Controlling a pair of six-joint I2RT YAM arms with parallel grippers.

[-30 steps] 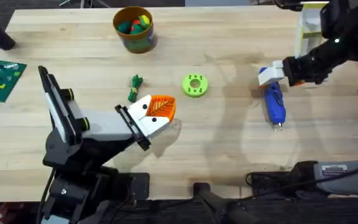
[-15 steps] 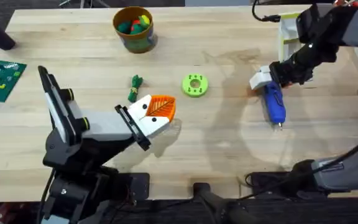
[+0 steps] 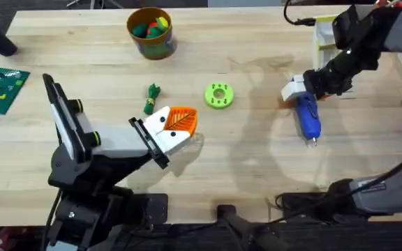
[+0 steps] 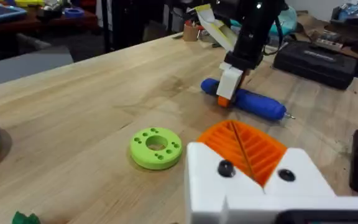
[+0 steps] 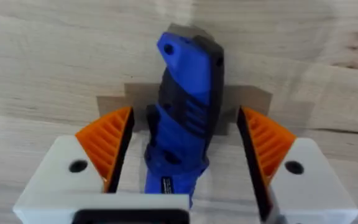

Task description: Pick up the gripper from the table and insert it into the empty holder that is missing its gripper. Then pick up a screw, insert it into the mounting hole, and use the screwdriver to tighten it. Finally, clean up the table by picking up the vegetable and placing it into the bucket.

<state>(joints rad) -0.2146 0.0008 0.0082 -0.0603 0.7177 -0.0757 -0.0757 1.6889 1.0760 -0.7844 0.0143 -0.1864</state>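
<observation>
The blue screwdriver (image 3: 308, 122) lies on the table at the right, its bit toward the front edge. My right gripper (image 3: 295, 92) is down over its rear end, open. In the right wrist view the screwdriver (image 5: 188, 68) sits between the orange pads (image 5: 107, 146) with a gap on each side. My left gripper (image 3: 181, 120) hovers shut near the table's middle with nothing in it. The dark-green vegetable (image 3: 151, 98) lies just behind it. The bucket (image 3: 150, 43) stands at the back. The holder (image 3: 324, 36) is at the back right, partly behind my right arm. The loose gripper and the screw are out of view.
A lime-green disc with holes (image 3: 219, 95) rests between the vegetable and the screwdriver. The bucket holds colourful toy pieces. A green toy-brick baseplate (image 3: 0, 87) lies at the left edge. Bare wood (image 3: 243, 160) stretches across the front middle.
My right arm swung in from the right, and its gripper shifted slightly left over the screwdriver's rear end. The screwdriver and my left arm stayed still.
</observation>
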